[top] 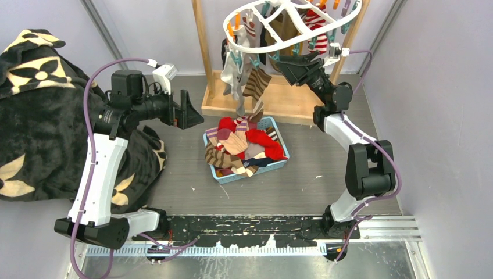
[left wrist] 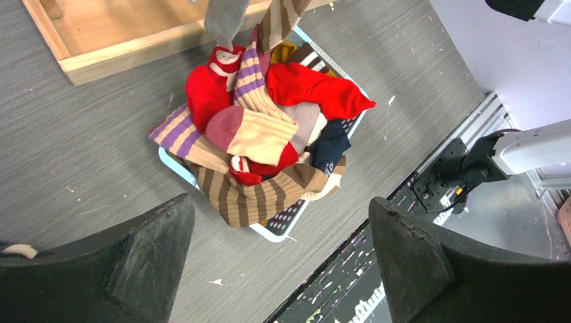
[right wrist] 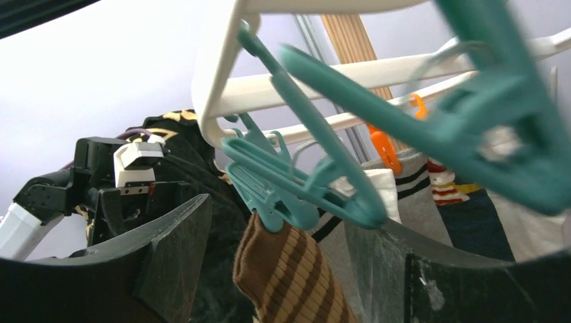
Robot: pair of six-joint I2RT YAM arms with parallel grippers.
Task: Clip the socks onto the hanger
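1. Socks (left wrist: 269, 128) heap in the basket (left wrist: 269, 234); some hang clipped on the hanger (right wrist: 212, 87).
2. Left pincer (left wrist: 279, 235) gapes empty left of the basket; right pincer (right wrist: 269, 256), open, straddles a clip (right wrist: 289, 195).
3. Soft, light: we should pinch one cuff.

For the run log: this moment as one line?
left gripper: open, left of basket | right gripper: open, at empty clip beside clipped brown striped sock | hanger: several hung

The basket (top: 228, 178) sits in the middle of the frame, with a heap of socks (top: 244, 145) in it. Behind it, at the top middle, is the stand (top: 285, 99), and the hanger (top: 261, 50) is up above that. The blanket (top: 35, 116) lies on the left side.
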